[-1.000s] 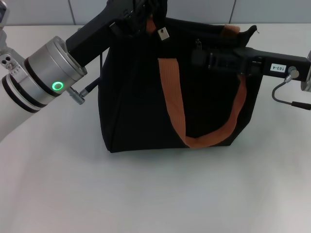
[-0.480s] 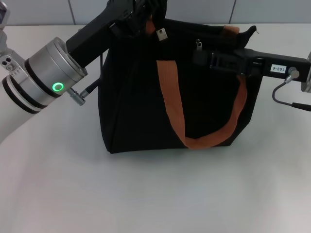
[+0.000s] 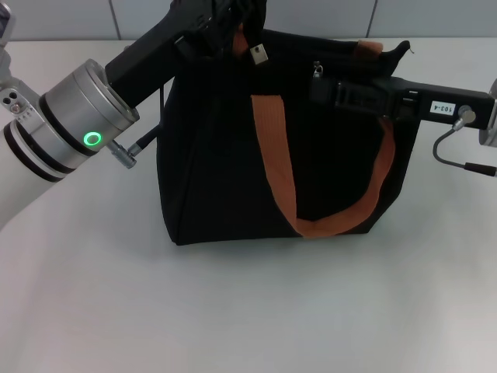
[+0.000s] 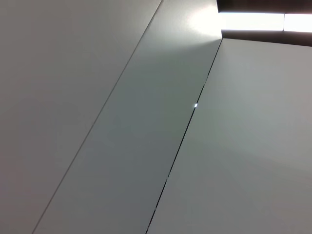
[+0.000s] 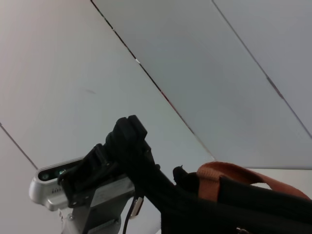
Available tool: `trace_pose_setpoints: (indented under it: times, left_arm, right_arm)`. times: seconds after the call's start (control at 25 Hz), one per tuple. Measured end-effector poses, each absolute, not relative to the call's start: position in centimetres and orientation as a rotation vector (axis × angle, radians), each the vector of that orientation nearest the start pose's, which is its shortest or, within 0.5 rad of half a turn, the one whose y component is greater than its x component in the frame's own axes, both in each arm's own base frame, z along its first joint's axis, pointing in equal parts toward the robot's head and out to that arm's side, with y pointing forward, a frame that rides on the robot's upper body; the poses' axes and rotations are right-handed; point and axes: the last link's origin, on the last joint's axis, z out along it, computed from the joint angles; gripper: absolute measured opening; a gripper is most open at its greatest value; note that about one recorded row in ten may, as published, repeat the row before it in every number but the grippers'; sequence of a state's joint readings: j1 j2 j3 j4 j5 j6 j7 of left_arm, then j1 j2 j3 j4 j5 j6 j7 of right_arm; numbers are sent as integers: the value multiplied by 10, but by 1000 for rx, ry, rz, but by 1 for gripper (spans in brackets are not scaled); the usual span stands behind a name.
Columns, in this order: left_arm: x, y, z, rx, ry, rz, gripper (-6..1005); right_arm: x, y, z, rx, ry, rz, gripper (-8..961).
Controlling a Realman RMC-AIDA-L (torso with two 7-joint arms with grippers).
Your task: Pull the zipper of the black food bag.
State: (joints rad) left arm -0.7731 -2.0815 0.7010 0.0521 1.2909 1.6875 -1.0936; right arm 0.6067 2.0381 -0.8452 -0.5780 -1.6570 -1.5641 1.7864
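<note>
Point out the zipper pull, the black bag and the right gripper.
zipper pull (image 3: 318, 71): head view, on the small silver tab.
black bag (image 3: 210, 171): head view, on its front panel.
right gripper (image 3: 320, 89): head view, at its tip beside the pull.

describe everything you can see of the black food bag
The boxy black fabric food bag stands upright on the white table. A rust-orange webbing handle loop droops down its front face, and a second orange strap shows at the far top edge. A small silver zipper pull sits on the top. The left hand is at the top left corner, the right hand at the top right edge.
</note>
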Motion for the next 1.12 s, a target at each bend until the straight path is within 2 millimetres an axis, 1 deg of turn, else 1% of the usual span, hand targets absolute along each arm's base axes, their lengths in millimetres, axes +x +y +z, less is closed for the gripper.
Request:
trace_pose_setpoints:
  times: [0.12,0.24,0.44,0.64,0.88,1.12]
  left_arm:
    - [-166,353,-22,-2273,-610,-1703,24]
    - [-165,353,-22,-2272,-610,-1704,24]
    - [-165,354,-22,-2273,-609,-1703,24]
    - [-165,354,-22,-2272,-609,-1704,23]
    - [-165,354,-22,-2270,-609,-1706,23]
    - [-165,354,-22,-2271,-610,-1706,23]
  right_arm:
    - [210,358,9,-2622,1131,1119,313]
    - [211,359,10,-2618,1176,1105,294]
    - [207,361,6,-2658,1225,1043,263]
    - [205,361,3,-2674,1221,1028,173]
    - [204,361,4,-2666,1221,1037,181]
    - [204,362,4,-2663,1222,1039,153]
